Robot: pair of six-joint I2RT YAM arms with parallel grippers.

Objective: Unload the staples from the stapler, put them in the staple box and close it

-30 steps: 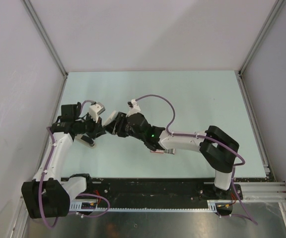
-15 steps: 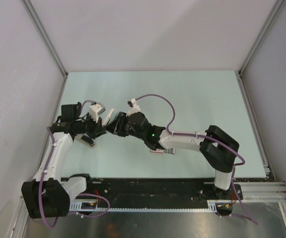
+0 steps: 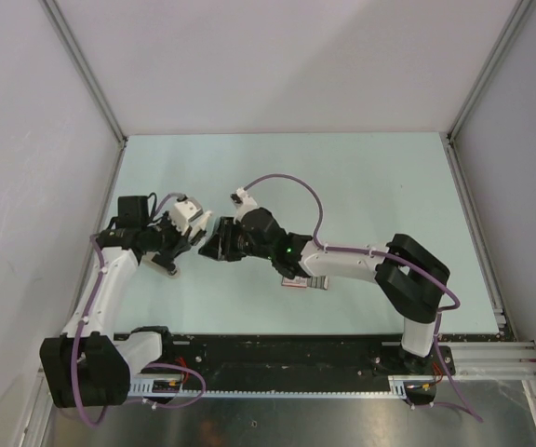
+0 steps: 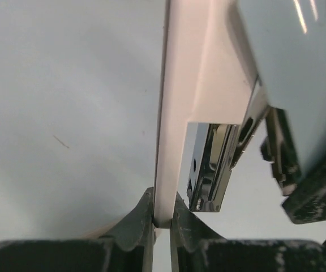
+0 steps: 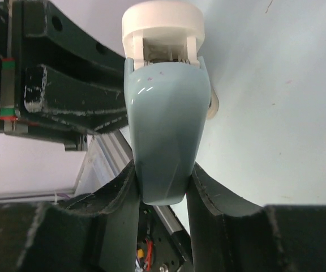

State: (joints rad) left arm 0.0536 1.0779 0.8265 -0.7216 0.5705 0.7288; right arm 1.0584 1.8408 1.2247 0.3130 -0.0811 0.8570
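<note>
- The left gripper (image 3: 182, 238), black and two-fingered, sits left of centre in the top view. In the left wrist view its fingertips (image 4: 143, 218) are clenched on the thin white base plate (image 4: 171, 113) of the stapler.
- The small stapler (image 3: 203, 226), made of white and pale blue-grey plastic, hangs above the pale green table (image 3: 361, 186) between the two grippers. Both touch it, so neither arm is the nearer one.
- In the left wrist view its long axis runs straight up the frame, away from the left fingers. The shiny metal magazine (image 4: 208, 170) shows just right of the base plate, and the pale blue cover (image 4: 282, 56) lies right of that.
- The staples are not visible. They are probably inside the magazine, but I cannot tell.
- The right gripper (image 3: 218, 244), also black, meets the stapler from the right in the top view. In the right wrist view its fingers (image 5: 123, 187) grip the rounded end of the cover on both sides.
- There the long axis again runs up the frame, and the stapler points away to its round white end (image 5: 163, 20) at the top.
- The coming move likely turns on this split hold, base in one gripper and cover in the other. Parting the two would open the magazine.
- A flat box with a red-and-white label (image 3: 301, 282) lies lower right of the stapler, under the right forearm.
</note>
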